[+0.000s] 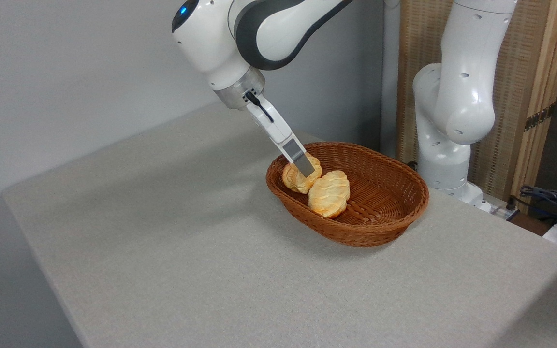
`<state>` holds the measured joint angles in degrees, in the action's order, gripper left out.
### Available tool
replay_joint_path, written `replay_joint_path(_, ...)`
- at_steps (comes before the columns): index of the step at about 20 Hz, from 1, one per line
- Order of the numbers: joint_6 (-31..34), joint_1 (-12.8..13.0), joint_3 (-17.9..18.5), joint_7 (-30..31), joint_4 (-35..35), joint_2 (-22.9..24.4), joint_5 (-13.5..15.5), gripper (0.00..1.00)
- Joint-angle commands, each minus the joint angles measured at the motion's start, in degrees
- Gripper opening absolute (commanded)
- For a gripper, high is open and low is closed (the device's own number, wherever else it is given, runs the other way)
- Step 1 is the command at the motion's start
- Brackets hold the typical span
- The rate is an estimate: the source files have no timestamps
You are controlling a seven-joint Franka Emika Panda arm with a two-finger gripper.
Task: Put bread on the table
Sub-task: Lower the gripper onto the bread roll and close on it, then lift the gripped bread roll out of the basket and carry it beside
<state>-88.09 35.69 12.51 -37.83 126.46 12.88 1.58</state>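
Note:
The bread (294,180), a small knobbly golden-brown roll, lies at the left end of the brown wicker basket (385,220), against its wall. My gripper (308,170) reaches down at a slant from the upper left into the basket. Its near finger (302,162) lies flat across the front of the bread, and the other finger is hidden behind it. The fingers straddle the roll, still wide open and just starting to close. The table (172,241) has a plain grey-beige top and carries the basket on its right half.
A longer oval roll (329,193) with a pale ridged top lies in the basket just right of the bread. The arm's white base (447,145) stands behind the basket. Cables (549,198) lie past the table's right edge.

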Motion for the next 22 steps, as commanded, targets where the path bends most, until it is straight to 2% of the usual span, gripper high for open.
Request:
replay_joint_path(1, -1.6, 0.7, 0.8, -2.1, 0.7, -0.2, -0.5, 0.28)
replay_joint_path(4, -2.3, 0.4, 0.9, -3.1, 0.9, -1.0, -0.5, 0.27)
replay_joint_path(9, -2.4, 0.3, 1.4, -5.0, 0.8, -1.1, -2.0, 0.14)
replay_joint_path(22, -0.9, 0.2, 2.3, -5.7, -0.2, -0.6, -1.9, 0.10)
